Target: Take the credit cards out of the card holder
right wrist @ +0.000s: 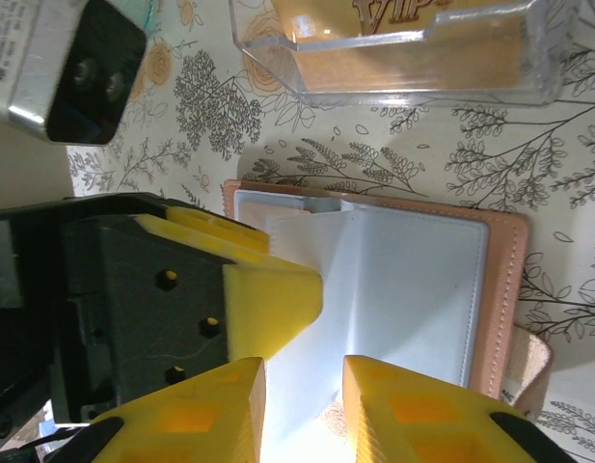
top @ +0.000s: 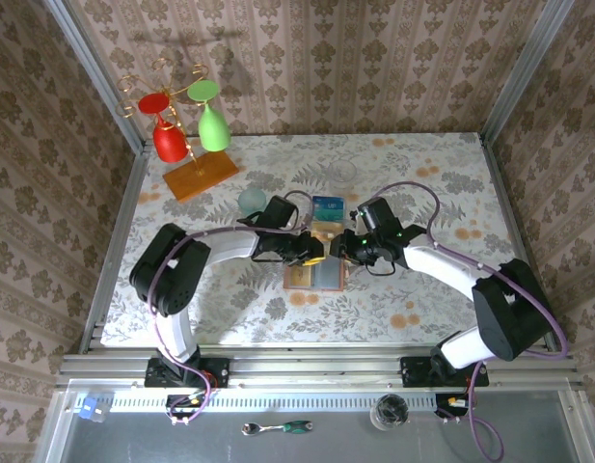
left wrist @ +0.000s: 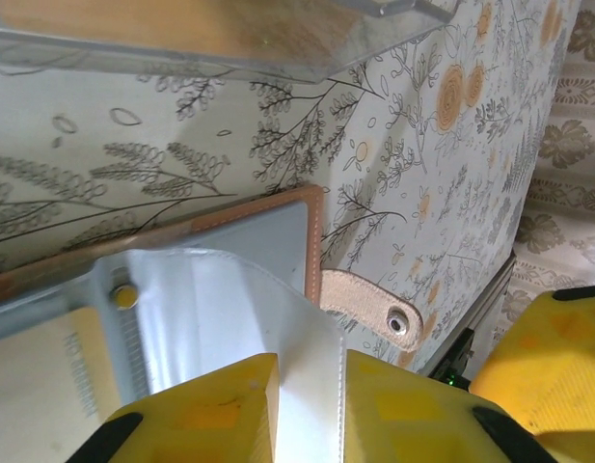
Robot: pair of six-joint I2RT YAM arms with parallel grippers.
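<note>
pocket-spreading step, i'd say: right gripper (right wrist: 302, 374) is part open at the card holder's (right wrist: 514, 289) pale inner leaf (right wrist: 403, 280), left gripper (left wrist: 311, 371) sits narrow around it, grip unclear; next, baring the credit cards' (left wrist: 41, 386) edges

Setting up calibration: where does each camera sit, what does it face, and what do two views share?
Top external: above and behind the bases, looking down at the table; both arms show, left gripper and right gripper over the card holder.
Left wrist: on the left arm, looking past its yellow fingers across the open holder.
Right wrist: looking past its fingers at the holder and the left gripper.
Shared: both wrist views show the clear plastic box.
</note>
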